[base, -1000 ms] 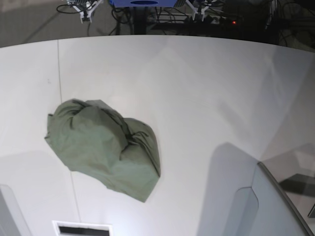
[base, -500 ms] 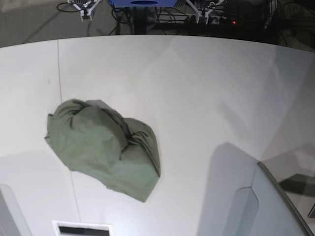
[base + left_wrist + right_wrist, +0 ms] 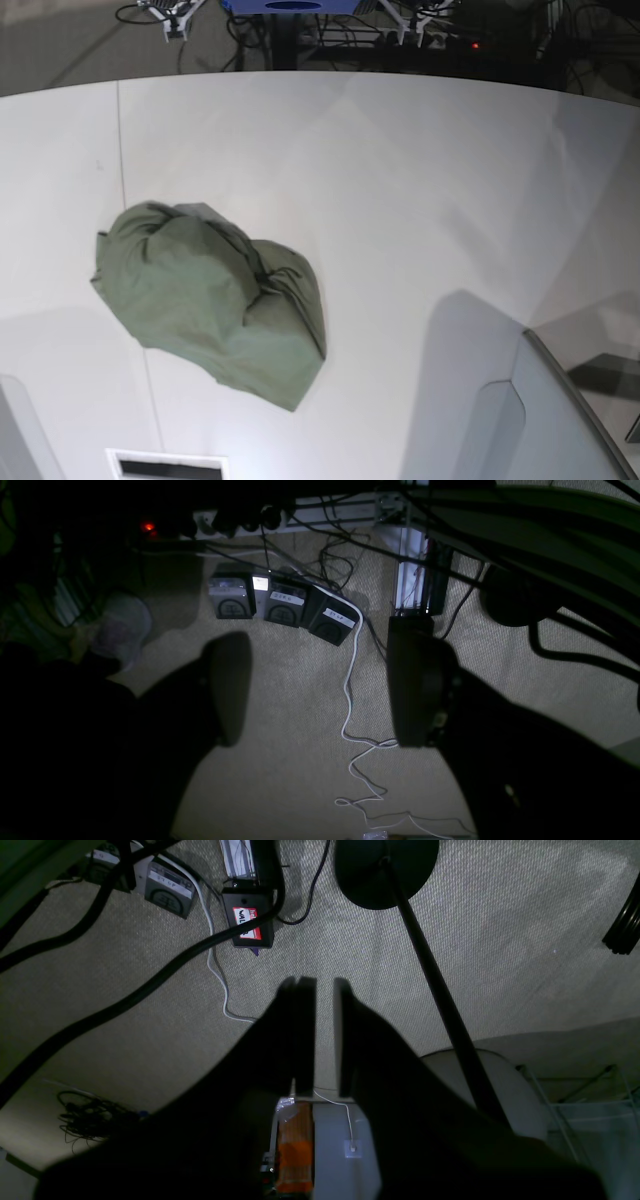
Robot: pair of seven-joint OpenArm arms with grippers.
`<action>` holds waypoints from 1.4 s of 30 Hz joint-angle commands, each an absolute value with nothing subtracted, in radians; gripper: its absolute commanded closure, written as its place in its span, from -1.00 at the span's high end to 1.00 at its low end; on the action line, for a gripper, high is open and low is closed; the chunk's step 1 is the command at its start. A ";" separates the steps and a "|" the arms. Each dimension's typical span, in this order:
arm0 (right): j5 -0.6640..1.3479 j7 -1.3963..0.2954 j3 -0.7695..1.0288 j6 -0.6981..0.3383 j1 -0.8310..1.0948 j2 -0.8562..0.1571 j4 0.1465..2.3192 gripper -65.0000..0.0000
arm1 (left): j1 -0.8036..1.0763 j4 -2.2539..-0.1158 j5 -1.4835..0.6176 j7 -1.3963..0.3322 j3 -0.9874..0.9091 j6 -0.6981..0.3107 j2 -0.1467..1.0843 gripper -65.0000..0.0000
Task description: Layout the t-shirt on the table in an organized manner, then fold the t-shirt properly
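T-shirt [image 3: 215, 305]: crumpled on your desk [image 3: 400, 200], far from both fingers.
Left fingers [image 3: 230, 690]: wide apart, empty, over the floor.
Right fingers [image 3: 305, 1030]: narrow gap, empty.

T-shirts: one, the t-shirt [image 3: 215, 305], bunched in a heap.
Tables: one, the table [image 3: 400, 190], white.
Grippers seen: two, the left gripper [image 3: 320, 690] and the right gripper [image 3: 325, 1032], each with two dark fingers.
Foot pedals: three in the left wrist view, the foot pedals [image 3: 282, 609] in a row, beyond the left gripper's fingertips.
White cables on the carpet: one, the white cable [image 3: 350, 700], running between the left gripper's fingers.
Round stand bases: one, the black base [image 3: 385, 870], beyond the right gripper.
Red lights: one, the red light [image 3: 148, 527].
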State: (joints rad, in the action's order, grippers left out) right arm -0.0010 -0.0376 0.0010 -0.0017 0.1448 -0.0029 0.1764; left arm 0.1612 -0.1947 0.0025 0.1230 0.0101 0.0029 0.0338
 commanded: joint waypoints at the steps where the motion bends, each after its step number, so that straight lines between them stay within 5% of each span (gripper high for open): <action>1: 0.001 -0.039 0.002 -0.007 0.150 -0.007 0.176 -0.82 | 0.170 -0.196 0.004 0.125 0.012 0.005 0.035 0.01; 4: 0.001 -0.039 0.002 -0.004 0.150 -0.007 0.176 -0.82 | 0.171 -0.196 -0.004 0.125 0.008 0.005 0.036 -1.00; 18: -0.004 -0.041 0.002 -0.002 0.162 -0.007 0.179 -0.99 | 0.213 -0.217 0.001 0.134 0.010 0.005 0.067 -1.00; 23: -0.001 -0.041 0.002 -0.002 0.226 -0.010 0.265 -0.99 | 0.317 -0.414 -0.005 0.134 0.008 0.005 0.102 -1.00; 42: -0.004 -0.470 0.213 -0.002 0.702 -0.058 1.446 -0.99 | 0.769 -1.316 -0.008 0.131 -0.027 0.005 0.228 -1.00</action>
